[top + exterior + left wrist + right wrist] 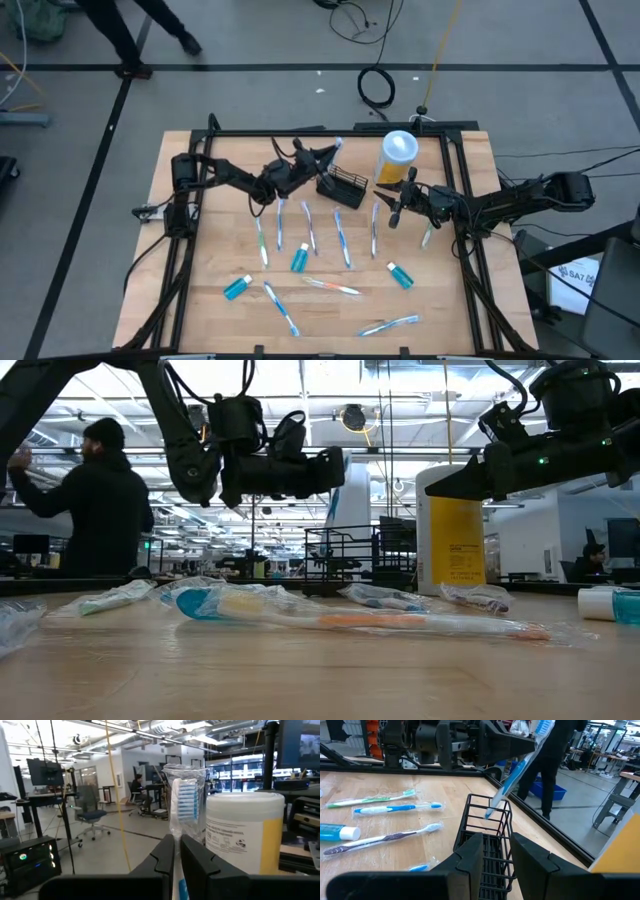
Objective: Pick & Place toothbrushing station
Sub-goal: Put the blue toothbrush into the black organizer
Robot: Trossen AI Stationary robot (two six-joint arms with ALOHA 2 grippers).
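The black wire-mesh basket stands on the table at the far middle, and also shows in the right wrist view. My left gripper is above its left end, shut on a wrapped blue-and-white toothbrush. My right gripper is open just right of the basket, fingers pointing at it; I cannot tell whether they touch it. A yellow cup with a white lid stands to the right of the basket. My left gripper pinches the wrapped toothbrush between its two fingers just below the bristle head, which sticks out past the fingertips. The brush is lifted and slants down, its handle end at the basket's far rim. Whether it touches the wire I cannot tell.
Several wrapped toothbrushes and teal toothpaste tubes lie across the middle and near part of the table. A black frame runs around the table. A person stands beyond the table on the left.
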